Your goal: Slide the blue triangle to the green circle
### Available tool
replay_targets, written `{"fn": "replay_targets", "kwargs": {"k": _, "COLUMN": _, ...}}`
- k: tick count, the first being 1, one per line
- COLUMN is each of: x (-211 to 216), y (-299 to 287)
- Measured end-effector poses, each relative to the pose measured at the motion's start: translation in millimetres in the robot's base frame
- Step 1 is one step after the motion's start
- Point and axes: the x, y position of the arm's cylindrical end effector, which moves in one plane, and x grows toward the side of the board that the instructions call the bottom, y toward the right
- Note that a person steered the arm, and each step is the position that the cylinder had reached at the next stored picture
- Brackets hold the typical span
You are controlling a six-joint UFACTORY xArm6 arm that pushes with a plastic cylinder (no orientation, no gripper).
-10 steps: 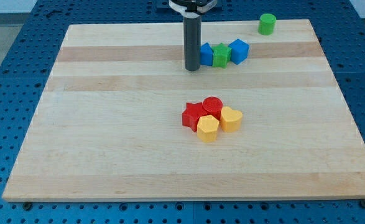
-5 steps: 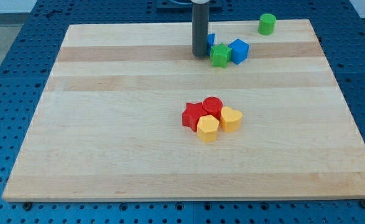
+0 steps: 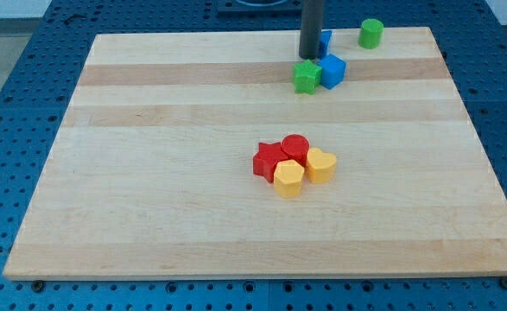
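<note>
The blue triangle [image 3: 326,41] shows only as a small blue sliver near the view's top, mostly hidden behind my rod. My tip [image 3: 310,57] touches its left side. The green circle [image 3: 371,33] stands at the top right of the board, a short gap to the right of the triangle. Just below my tip sit a green star [image 3: 305,77] and a blue cube-like block [image 3: 332,70], touching each other.
A cluster sits at the middle of the wooden board [image 3: 149,173]: a red star [image 3: 269,159], a red circle [image 3: 295,147], a yellow hexagon [image 3: 288,179] and a yellow heart [image 3: 320,164]. The board's top edge runs just above the triangle.
My tip has moved right and toward the view's top, pushing the blue triangle away from the green star and closer to the green circle. The green star shifted slightly.
</note>
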Motion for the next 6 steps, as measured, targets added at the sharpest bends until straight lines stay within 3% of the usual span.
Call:
{"fn": "replay_targets", "kwargs": {"k": 3, "x": -17.9, "y": 6.5}}
{"fn": "replay_targets", "kwargs": {"k": 4, "x": -27.0, "y": -15.1}}
{"fn": "replay_targets", "kwargs": {"k": 6, "x": -33.1, "y": 10.9}}
